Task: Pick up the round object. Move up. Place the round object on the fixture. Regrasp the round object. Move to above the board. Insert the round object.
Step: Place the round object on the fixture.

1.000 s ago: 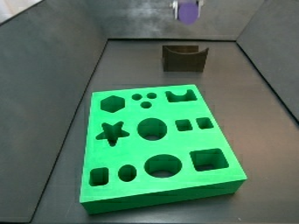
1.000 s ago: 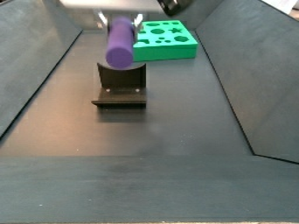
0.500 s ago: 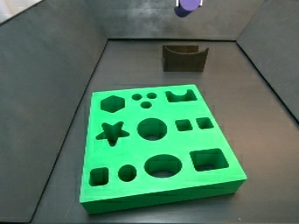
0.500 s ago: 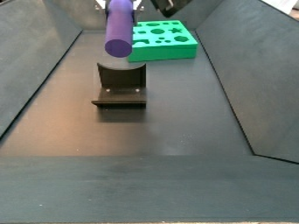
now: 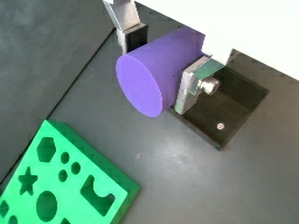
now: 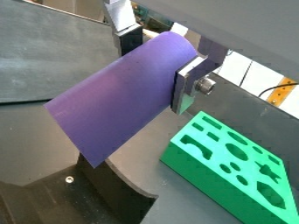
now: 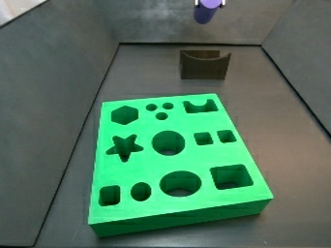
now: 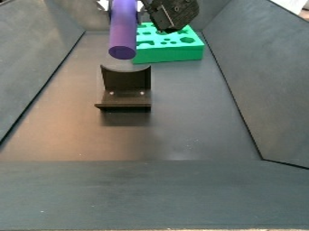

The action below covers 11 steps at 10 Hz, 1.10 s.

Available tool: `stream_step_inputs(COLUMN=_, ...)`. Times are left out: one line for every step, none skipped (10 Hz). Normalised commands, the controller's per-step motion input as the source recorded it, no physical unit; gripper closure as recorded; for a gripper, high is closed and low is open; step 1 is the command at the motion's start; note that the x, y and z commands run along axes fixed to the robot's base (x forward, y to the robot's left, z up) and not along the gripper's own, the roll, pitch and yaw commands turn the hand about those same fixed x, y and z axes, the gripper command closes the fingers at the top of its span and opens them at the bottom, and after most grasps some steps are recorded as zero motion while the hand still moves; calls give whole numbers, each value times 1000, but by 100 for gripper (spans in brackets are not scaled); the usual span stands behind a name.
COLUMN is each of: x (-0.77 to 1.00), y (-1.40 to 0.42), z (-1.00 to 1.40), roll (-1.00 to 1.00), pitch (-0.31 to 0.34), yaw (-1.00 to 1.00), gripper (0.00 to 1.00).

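Board (image 7: pixel 175 160) lies flat on the dark floor, in the left-to-centre near part in a side view; holes all unfilled. In a side view (image 8: pixel 169 42) it shows far back, right of the peg. Fixture (image 7: pixel 203 63) stands beyond the board's far edge, well apart from it; also seen with its base plate in a side view (image 8: pixel 125 88), notch bare. Peg (image 8: pixel 122 30) hangs slanted over the fixture, clear of the notch, its lower end near the fixture top but not touching. In a side view only its purple tip (image 7: pixel 206 14) shows at the top edge. Gripper (image 5: pixel 162 59) is clamped on the peg (image 5: pixel 155 72): in both wrist views the silver fingers (image 6: pixel 191 80) press the peg (image 6: pixel 117 98) from opposite sides, above the fixture (image 5: pixel 237 103), board (image 6: pixel 232 164) off to one side.
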Motion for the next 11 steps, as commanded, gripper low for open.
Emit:
stream_step_inputs(x=128, y=136, z=-1000, roll=-1000, pitch=155, yaw=-46, gripper=100)
stream_step_inputs(x=144, y=137, z=-1000, roll=-1000, pitch=199, yaw=-87, gripper=100)
stream_step_inputs(x=158, y=134, z=-1000, roll=-850, pitch=199, yaw=-111, gripper=100)
stream_step_inputs(x=167, y=140, z=-1000, roll=-632, pitch=168, yaw=-147, gripper=100)
stream_step_inputs(x=171, y=142, z=-1000, roll=-522, pitch=146, yaw=-164, gripper=100)
stream_step_inputs(x=185, y=140, z=-1000, roll=-263, pitch=99, yaw=-182, gripper=100)
stream_step_inputs(x=196, y=133, z=-1000, roll=-176, pitch=63, yaw=-185, gripper=100)
stream_step_inputs(x=158, y=113, z=-807, roll=-151, pitch=31, yaw=-179, gripper=100)
stream_step_inputs(x=128, y=90, z=-604, roll=-151, pitch=1, yaw=-166, gripper=100)
stream_step_inputs(x=91, y=73, z=-417, roll=-141, pitch=-26, yaw=-140, gripper=100)
stream_step_inputs(x=73, y=88, z=-395, roll=-114, pitch=-44, yaw=-125, gripper=100)
